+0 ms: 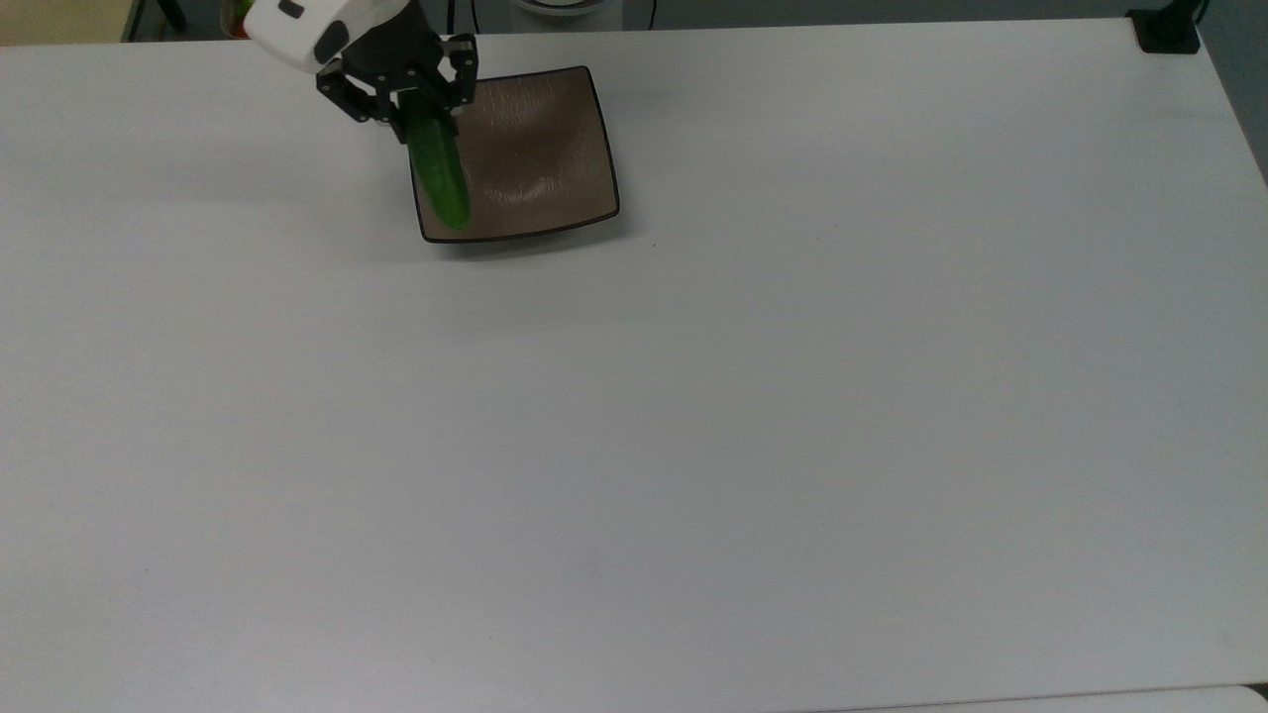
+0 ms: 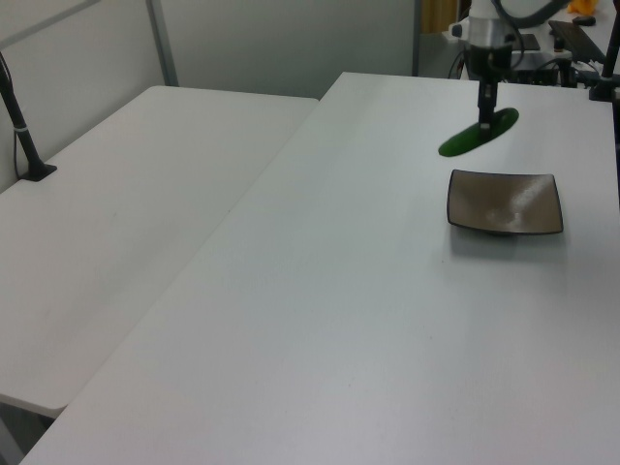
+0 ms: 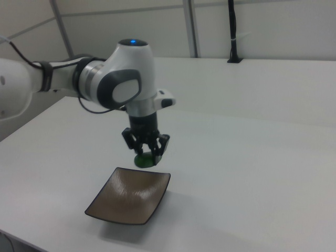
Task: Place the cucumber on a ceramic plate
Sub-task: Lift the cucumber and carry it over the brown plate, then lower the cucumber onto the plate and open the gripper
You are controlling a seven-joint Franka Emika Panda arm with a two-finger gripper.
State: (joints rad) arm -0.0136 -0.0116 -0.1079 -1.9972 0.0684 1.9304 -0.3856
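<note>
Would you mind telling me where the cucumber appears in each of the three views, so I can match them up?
Top view: the cucumber hangs from the gripper, over the plate's left edge, upper left of the picture.
Left view: cucumber upper right, just above the plate.
Right view: cucumber at centre, end-on under the gripper.
Shared landmark: the square brown ceramic plate.

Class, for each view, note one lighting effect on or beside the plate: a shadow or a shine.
Top view: the ceramic plate casts a soft shadow below its lower edge. Left view: a pale glare streaks the plate's glaze. Right view: a dim shadow lies under the plate's near edge.
</note>
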